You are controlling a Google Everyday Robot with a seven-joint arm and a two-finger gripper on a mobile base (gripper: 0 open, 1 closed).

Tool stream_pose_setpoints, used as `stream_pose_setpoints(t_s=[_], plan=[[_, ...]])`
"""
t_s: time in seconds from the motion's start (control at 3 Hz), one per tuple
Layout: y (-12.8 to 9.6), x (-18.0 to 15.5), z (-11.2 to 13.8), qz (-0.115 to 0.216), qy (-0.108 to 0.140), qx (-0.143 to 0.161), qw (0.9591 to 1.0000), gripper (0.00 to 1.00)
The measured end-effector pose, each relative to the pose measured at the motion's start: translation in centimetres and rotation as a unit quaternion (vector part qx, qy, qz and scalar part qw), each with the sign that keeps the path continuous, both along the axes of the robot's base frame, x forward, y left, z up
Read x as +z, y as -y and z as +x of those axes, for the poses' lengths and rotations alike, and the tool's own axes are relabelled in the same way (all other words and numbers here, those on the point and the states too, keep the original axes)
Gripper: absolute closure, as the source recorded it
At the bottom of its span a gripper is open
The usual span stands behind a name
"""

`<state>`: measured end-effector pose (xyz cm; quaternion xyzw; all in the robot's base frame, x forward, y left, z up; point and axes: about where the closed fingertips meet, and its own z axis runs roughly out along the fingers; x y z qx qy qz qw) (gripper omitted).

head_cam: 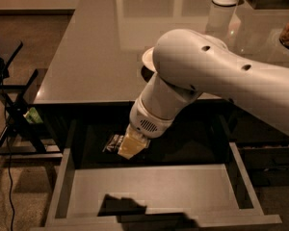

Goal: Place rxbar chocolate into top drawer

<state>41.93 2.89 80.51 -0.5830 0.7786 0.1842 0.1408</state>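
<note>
The gripper [131, 149] hangs just left of the frame's centre, below the front edge of the desk [96, 57] and over the dark rear part of the open top drawer [183, 189]. Its pale fingers are clamped on the rxbar chocolate [112, 142], which sticks out to the left of them, roughly level and clear of every surface. The bar is therefore in the air, not yet in the drawer. The step in hand looks like the lowering and release. To do it well, the bar should come forward towards the bottom of the frame, so that it sits over the pale drawer floor rather than the black gap under the desk, where it might slip behind the drawer's back. Then it should go down gently until the wrapper is close to the floor, because a drop from this height could make a light flat bar skid or flip. The bulky white arm [207, 76] fills the middle right of the frame and passes close to the desk edge, so the descent is best kept straight — no sideways swing towards the drawer's left wall. The dark shadow [123, 207] at the bottom centre falls well forward of where the gripper stands over the floor.
</note>
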Motion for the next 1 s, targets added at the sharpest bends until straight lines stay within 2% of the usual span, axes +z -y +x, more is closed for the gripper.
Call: stream_pose_setpoints(t_s=[0.67, 1.0], plan=[[-0.1, -0.9, -0.3, 0.005, -0.003, 0.002, 1.0, 1.0], [0.2, -3.1, -0.7, 0.008, 0.001, 0.001, 1.0, 1.0]])
